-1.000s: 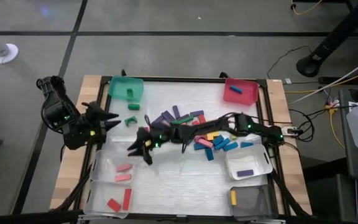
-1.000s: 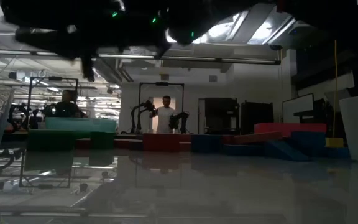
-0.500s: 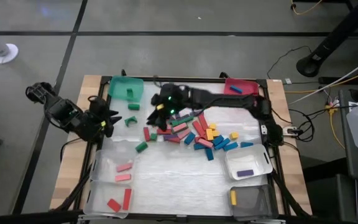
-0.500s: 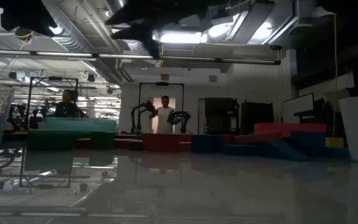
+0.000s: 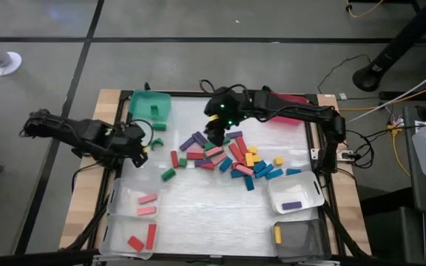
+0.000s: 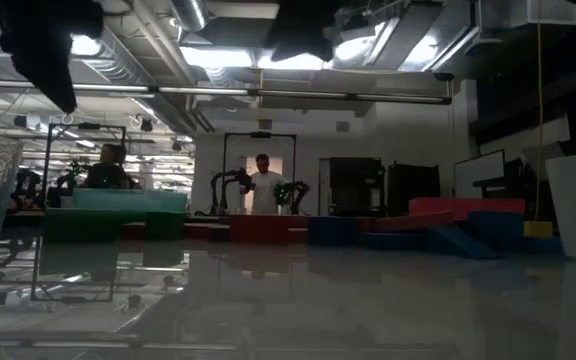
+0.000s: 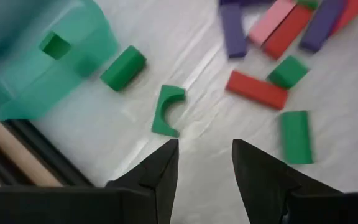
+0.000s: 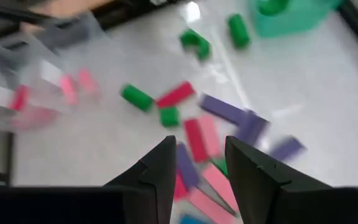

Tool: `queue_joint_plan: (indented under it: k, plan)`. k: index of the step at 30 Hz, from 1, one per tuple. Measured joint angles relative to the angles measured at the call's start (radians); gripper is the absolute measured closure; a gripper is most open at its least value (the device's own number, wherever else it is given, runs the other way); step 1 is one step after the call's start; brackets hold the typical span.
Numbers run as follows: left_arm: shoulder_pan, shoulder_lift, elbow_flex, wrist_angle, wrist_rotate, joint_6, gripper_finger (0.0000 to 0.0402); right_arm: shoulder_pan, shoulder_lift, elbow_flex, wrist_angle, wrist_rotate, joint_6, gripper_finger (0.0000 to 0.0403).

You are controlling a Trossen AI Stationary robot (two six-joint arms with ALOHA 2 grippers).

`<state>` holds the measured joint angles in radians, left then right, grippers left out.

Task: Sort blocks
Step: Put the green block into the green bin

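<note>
Blocks in red, pink, green, blue, purple and yellow lie in a loose pile (image 5: 231, 157) at the middle of the table. My right gripper (image 5: 214, 135) hangs open above the pile's far left part, with nothing between its fingers (image 8: 201, 143). My left gripper (image 5: 145, 144) stands open near the table's left edge, pointing steeply down, also with nothing between its fingers (image 7: 204, 146). Just ahead of it a green arch block (image 7: 168, 110) lies flat on the table. A green bar (image 7: 123, 67) lies beside the green bin (image 7: 42, 56).
The green bin (image 5: 151, 103) stands at the far left and a red bin (image 5: 293, 98) at the far right, partly under my right arm. A clear bin (image 5: 135, 222) with pink and red blocks is near left. A white bin (image 5: 296, 196) and a grey bin (image 5: 296, 238) are near right.
My right gripper has risen from low over the table's middle left and gone toward the far edge and the right, ending above the pile. My left arm has stayed near the left edge; its gripper has turned and sunk a little toward the green arch block.
</note>
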<state>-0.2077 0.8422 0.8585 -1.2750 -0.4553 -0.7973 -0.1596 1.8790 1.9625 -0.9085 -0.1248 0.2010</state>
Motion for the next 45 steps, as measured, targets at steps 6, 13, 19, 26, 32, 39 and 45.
queue_joint_plan:
  k: [6, 13, 19, 26, 32, 39, 45]
  plan:
    - [0.178, 0.096, -0.037, 0.149, 0.133, 0.268, 0.0263, -0.024, -0.024, 0.000, -0.206, 0.088, -0.059, 0.0265]
    - [0.376, 0.240, -0.050, 0.195, 0.218, 0.448, 0.0263, -0.103, -0.024, 0.000, -0.378, 0.087, -0.132, 0.0265]
    - [0.513, 0.366, -0.050, 0.224, 0.262, 0.526, 0.0263, -0.177, -0.024, 0.000, -0.427, 0.081, -0.238, 0.0265]
    - [0.615, 0.505, -0.050, 0.265, 0.384, 0.602, 0.0263, -0.251, -0.024, 0.000, -0.456, 0.080, -0.345, 0.0265]
    - [0.664, 0.605, -0.050, 0.275, 0.375, 0.645, 0.0263, -0.303, -0.023, 0.000, -0.456, 0.036, -0.416, 0.0265]
    - [0.698, 0.681, -0.050, 0.317, 0.378, 0.685, 0.0290, -0.348, -0.023, -0.004, -0.450, -0.021, -0.472, 0.0265]
    - [0.700, 0.694, -0.050, 0.324, 0.442, 0.668, 0.0388, -0.361, -0.023, -0.105, -0.405, -0.025, -0.502, 0.0265]
